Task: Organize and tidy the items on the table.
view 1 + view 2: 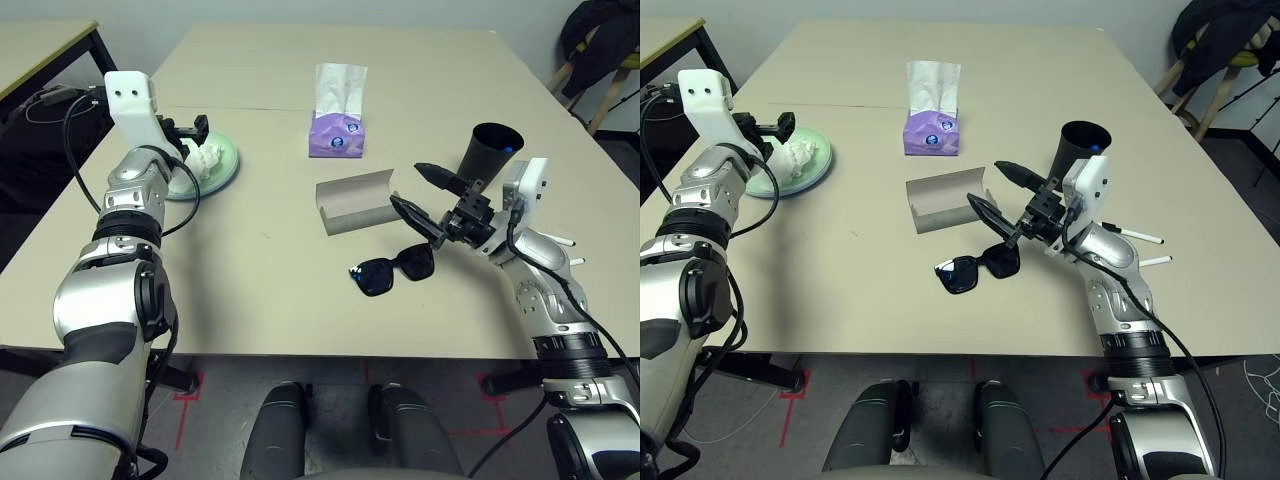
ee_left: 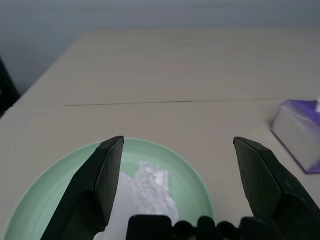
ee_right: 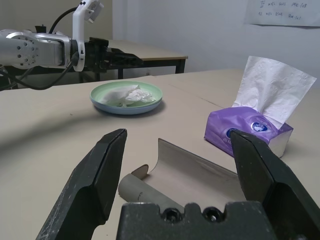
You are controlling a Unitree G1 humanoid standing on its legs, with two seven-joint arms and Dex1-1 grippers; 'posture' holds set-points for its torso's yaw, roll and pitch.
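Observation:
A pale green plate (image 1: 222, 168) lies on a light blue plate (image 1: 181, 194) at the table's left, with crumpled white tissue (image 1: 205, 157) on it. My left gripper (image 1: 190, 130) hovers open just above the tissue, holding nothing. An open grey glasses case (image 1: 355, 202) lies mid-table, and black sunglasses (image 1: 392, 270) rest in front of it. My right gripper (image 1: 408, 186) is open and empty, just right of the case and above the sunglasses. Behind it stands the black cup (image 1: 490, 150). The purple tissue box (image 1: 337, 135) sits farther back. Two pens (image 1: 1135, 236) lie at the right.
The beige table (image 1: 270, 290) has a seam line (image 1: 260, 108) running across behind the plates. A dark-legged side table (image 1: 40, 50) stands at the far left. A chair with dark clothing (image 1: 600, 40) is at the far right, off the table.

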